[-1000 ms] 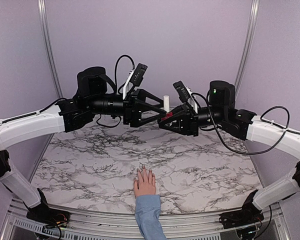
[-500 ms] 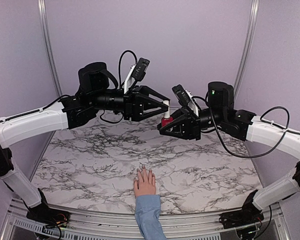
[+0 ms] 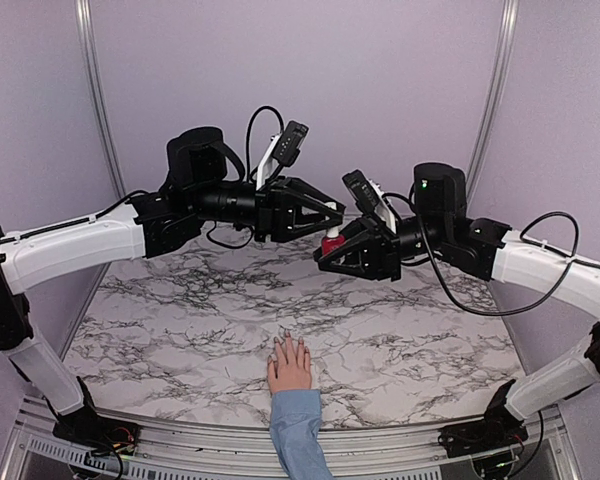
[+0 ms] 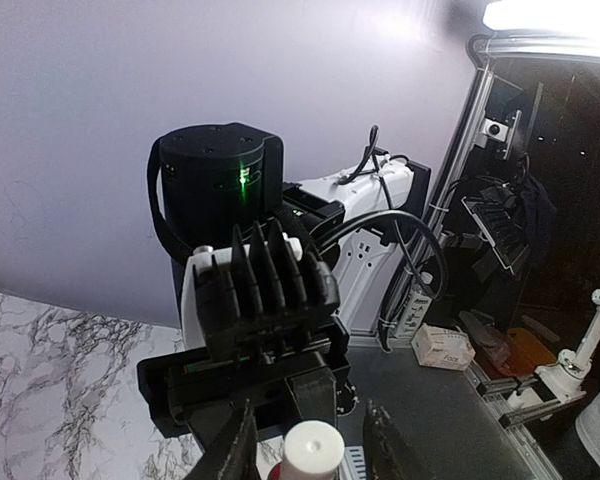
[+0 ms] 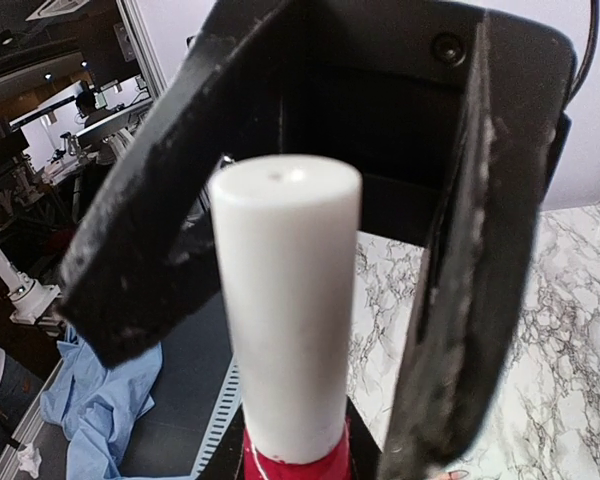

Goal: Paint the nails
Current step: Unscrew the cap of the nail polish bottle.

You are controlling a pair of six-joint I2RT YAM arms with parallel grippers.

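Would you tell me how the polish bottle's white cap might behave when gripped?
The white cap looks smooth and round, so it may slip or turn in the left gripper. It seems rigid, unlikely to crush. The small polish bottle probably feels light.

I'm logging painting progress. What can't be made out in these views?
Nails: too small in the top view to tell painted from bare.
Polish bottle: all but its red top cut off by the right wrist view's bottom edge.
White cap: lower part cut off by the left wrist view's bottom edge.
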